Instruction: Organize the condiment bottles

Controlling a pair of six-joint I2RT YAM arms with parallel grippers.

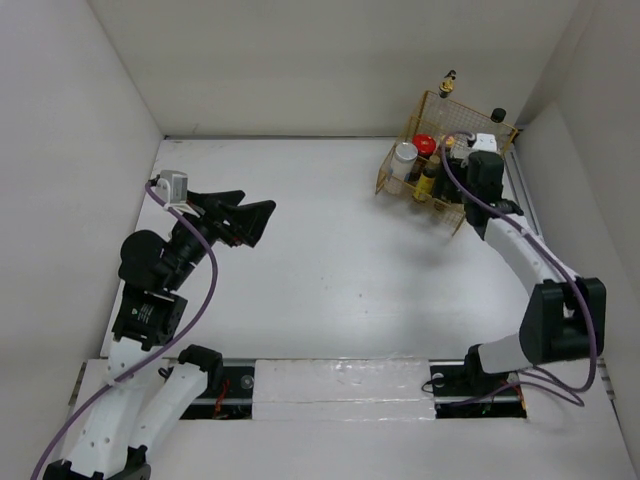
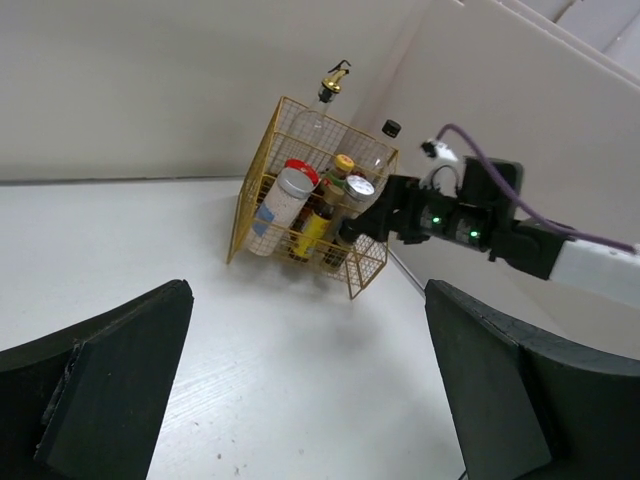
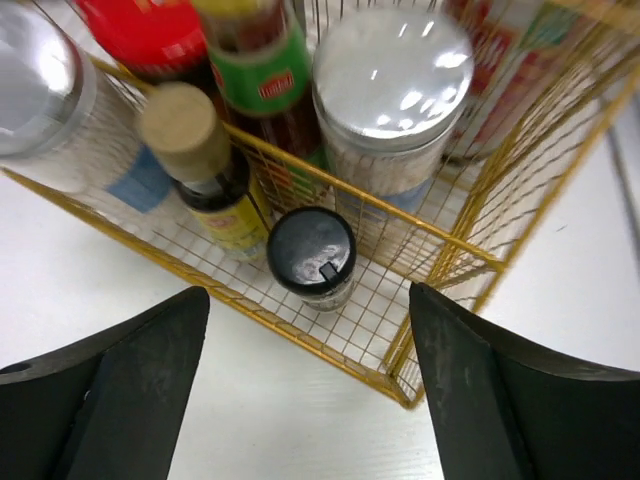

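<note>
The condiment bottles (image 1: 424, 163) stand packed in the gold wire basket (image 1: 392, 168) at the far right corner. In the right wrist view I see a small black-capped jar (image 3: 311, 254), a gold-capped bottle (image 3: 195, 150), a silver-lidded jar (image 3: 392, 75), a red-capped one (image 3: 150, 28) and a clear-lidded jar (image 3: 40, 80). My right gripper (image 3: 310, 400) is open and empty, just above the basket's near edge. My left gripper (image 1: 250, 215) is open and empty, raised over the table's left side, far from the basket (image 2: 262, 205).
White walls enclose the table on three sides; the basket sits against the right wall's corner. A tall bottle with a pour spout (image 1: 447, 82) and a black-capped bottle (image 1: 498, 115) rise at the basket's back. Bare white tabletop (image 1: 330, 260) lies between the arms.
</note>
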